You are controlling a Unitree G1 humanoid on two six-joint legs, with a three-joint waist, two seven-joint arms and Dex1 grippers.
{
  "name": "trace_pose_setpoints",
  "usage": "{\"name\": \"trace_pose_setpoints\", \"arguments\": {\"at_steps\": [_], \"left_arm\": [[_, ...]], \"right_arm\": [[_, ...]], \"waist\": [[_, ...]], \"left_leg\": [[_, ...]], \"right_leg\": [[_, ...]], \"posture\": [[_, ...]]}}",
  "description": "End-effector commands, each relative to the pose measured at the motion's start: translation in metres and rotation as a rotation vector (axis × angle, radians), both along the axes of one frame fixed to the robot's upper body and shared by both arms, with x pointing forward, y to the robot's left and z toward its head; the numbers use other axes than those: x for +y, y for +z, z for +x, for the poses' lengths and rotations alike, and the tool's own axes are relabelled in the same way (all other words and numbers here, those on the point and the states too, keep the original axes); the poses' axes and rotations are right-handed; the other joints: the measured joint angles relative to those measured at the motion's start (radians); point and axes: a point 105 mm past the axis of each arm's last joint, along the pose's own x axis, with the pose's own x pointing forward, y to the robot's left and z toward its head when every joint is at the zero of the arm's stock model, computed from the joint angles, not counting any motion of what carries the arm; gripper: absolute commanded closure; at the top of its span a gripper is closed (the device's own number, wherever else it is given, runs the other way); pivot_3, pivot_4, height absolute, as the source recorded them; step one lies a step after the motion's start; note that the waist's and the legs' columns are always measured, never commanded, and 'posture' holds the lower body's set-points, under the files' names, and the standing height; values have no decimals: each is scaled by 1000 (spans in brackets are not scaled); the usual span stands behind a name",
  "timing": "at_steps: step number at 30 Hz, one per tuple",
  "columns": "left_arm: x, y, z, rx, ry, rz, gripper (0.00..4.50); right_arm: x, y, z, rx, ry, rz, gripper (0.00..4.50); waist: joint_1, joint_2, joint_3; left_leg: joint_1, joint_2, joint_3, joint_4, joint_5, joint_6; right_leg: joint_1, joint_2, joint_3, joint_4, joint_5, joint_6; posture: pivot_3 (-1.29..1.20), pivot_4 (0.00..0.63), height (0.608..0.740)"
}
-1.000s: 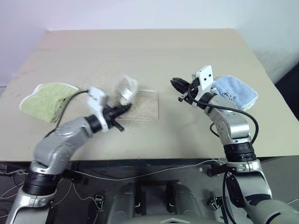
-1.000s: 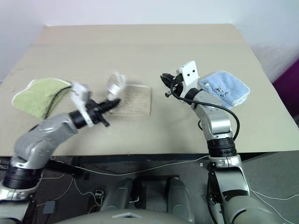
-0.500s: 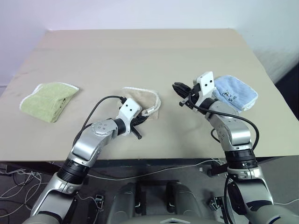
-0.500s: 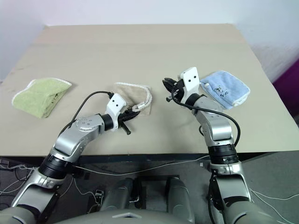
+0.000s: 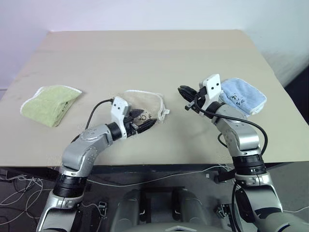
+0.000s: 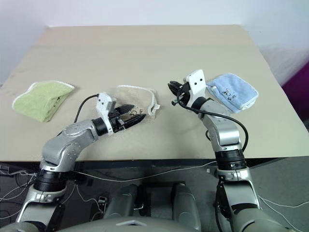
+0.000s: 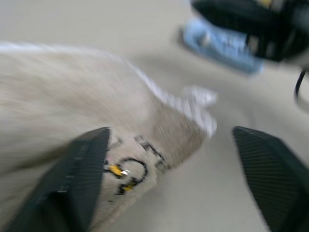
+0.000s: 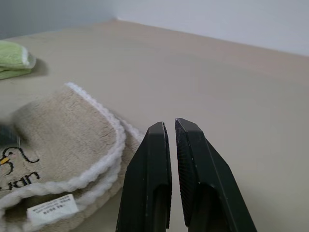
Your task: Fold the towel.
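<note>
The towel point(image 5: 142, 104) is seen folded over at frame centre — left gripper point(image 5: 140, 124) spread open beside it, right gripper point(image 5: 182, 92) shut, empty; tidying is judged left.

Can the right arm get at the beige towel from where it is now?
Probably yes. The right gripper hangs shut above bare table, pointing toward the beige towel, with nothing lying between them. The left gripper, fingers open, sits at the towel's near edge, so the far corner looks freer.
</note>
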Motion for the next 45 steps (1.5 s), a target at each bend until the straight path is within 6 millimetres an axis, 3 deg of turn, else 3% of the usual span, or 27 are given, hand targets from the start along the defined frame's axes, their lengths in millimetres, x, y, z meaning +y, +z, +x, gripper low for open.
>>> {"name": "trace_pose_setpoints", "arguments": {"at_steps": [1,2,5,8,12,16,18,21,25,27,30,33,38,44,45], "left_arm": [[32,30,12,-85,173,-99,0],[43,27,20,-84,243,-76,0],[56,18,35,-134,355,48,612],[46,7,43,-147,341,112,1628],[32,-30,48,-101,286,272,2925],[29,-61,50,-44,262,391,2925],[32,-69,51,-45,270,437,2925],[37,-66,52,-58,298,403,2925],[49,-20,48,-114,350,77,2925],[70,-5,44,-163,403,81,2925],[97,-7,41,-177,466,213,2925],[126,-15,35,-181,498,392,2963],[148,-16,27,-179,508,500,2963],[147,-22,23,-171,506,513,2963],[145,-24,22,-170,501,512,2963]], "right_arm": [[17,14,-7,-43,56,8,4499],[23,12,-8,-37,73,9,4499],[45,6,-9,-8,124,18,4500],[64,-6,-5,31,158,2,4500],[79,-38,5,132,165,-83,4500],[82,-76,9,234,150,-178,4500],[81,-86,10,248,142,-207,4500],[79,-73,11,204,143,-162,4500],[69,-35,6,104,172,-46,4500],[55,-21,5,78,159,-13,4500],[39,-12,4,105,144,21,4500],[28,-9,5,234,158,131,3882],[22,-15,13,529,158,378,2250],[35,-20,16,673,186,453,91],[38,-24,16,693,185,442,38]], "waist": [[0,0,0],[1,0,0],[-1,0,0],[0,0,0],[2,-1,0],[0,0,-1],[-2,0,-2],[-2,0,-2],[-1,0,-2],[-3,-1,-1],[-3,-1,-1],[-5,0,-1],[-2,0,-1],[-5,0,-1],[-6,0,-1]], "left_leg": [[0,0,0,0,0,0],[0,0,0,0,0,0],[1,0,0,0,0,0],[1,0,0,0,0,0],[1,-1,0,1,0,0],[1,0,0,1,0,0],[2,0,1,1,0,0],[9,0,0,0,0,0],[9,0,0,0,0,0],[7,0,0,0,0,0],[5,0,-1,0,0,0],[6,0,0,0,0,0],[4,0,0,-1,-2,1],[-1,0,0,-1,-1,-1],[-1,0,0,-1,-1,-1]], "right_leg": [[0,0,0,0,0,0],[0,0,0,0,0,0],[1,1,-1,1,0,0],[1,1,-1,0,0,0],[2,0,-1,0,0,0],[1,1,-1,0,0,0],[2,1,-1,0,0,0],[9,0,-1,0,0,0],[8,-1,0,0,0,0],[7,-1,-1,0,0,0],[5,-1,-1,1,0,0],[5,0,-1,0,0,0],[3,-3,-1,1,0,-1],[-2,-5,0,1,1,-2],[-3,-5,0,1,1,-2]], "posture": [[0,150,740],[0,150,740],[0,150,740],[0,150,740],[0,150,740],[0,150,740],[0,150,740],[0,150,740],[0,150,740],[0,150,740],[0,150,740],[0,150,740],[0,150,740],[0,150,740],[0,150,740]]}}
